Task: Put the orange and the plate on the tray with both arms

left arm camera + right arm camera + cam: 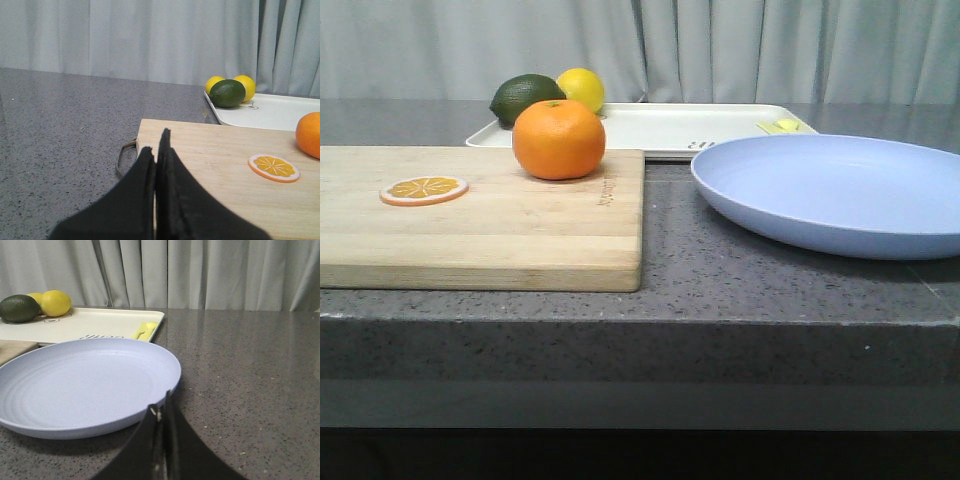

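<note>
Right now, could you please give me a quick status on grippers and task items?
Left gripper shut, empty; right gripper shut, empty. Round orange on wooden cutting board. Lavender plate on counter. Cream tray holds lime, lemons.

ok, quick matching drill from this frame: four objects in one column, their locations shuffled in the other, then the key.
Objects:
1. orange
2. plate
3. lime
4. orange slice

Places:
A. on the tray's far left end, beside the lemon
B. directly on the grey counter, right of the cutting board
C. flat on the board, toward its left side
D. standing on the board near its back right corner

Pairs: 1-D, 2-B, 3-A, 4-C
</note>
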### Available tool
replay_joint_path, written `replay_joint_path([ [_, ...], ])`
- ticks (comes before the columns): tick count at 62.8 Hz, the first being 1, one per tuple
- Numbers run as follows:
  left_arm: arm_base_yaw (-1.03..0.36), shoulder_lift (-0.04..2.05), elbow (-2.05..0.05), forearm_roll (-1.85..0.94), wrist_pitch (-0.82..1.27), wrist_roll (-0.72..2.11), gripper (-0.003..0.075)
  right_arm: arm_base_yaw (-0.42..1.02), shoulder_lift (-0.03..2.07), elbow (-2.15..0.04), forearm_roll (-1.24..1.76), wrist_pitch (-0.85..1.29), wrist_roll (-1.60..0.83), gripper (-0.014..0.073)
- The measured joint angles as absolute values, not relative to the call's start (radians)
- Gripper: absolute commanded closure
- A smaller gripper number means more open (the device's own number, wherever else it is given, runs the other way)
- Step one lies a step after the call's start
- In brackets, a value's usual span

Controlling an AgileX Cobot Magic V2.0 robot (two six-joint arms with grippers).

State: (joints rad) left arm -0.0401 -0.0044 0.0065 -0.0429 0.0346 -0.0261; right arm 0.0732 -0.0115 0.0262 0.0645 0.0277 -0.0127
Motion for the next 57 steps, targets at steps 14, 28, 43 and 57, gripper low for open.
replay_joint_path([
  [14,-0.04,-0.004,0.006,-0.043,0.035,-0.026,0.074,0.073,-0.011,0.026,0.064,0.028,-0.013,0.0661],
  [28,-0.04,-0.004,0.006,-0.043,0.035,-0.026,0.074,0.073,-0.011,0.026,0.064,0.025,-0.013,0.0661],
  [43,-0.04,-0.004,0.006,-0.043,0.022,-0.026,0.074,0.073,-0.011,0.026,0.064,-0.034,-0.013,0.0661],
  [57,-0.04,-0.004,0.002,-0.049,-0.026,-0.026,0.074,0.073,-0.011,0.017,0.088,-0.025,-0.013,0.0661],
])
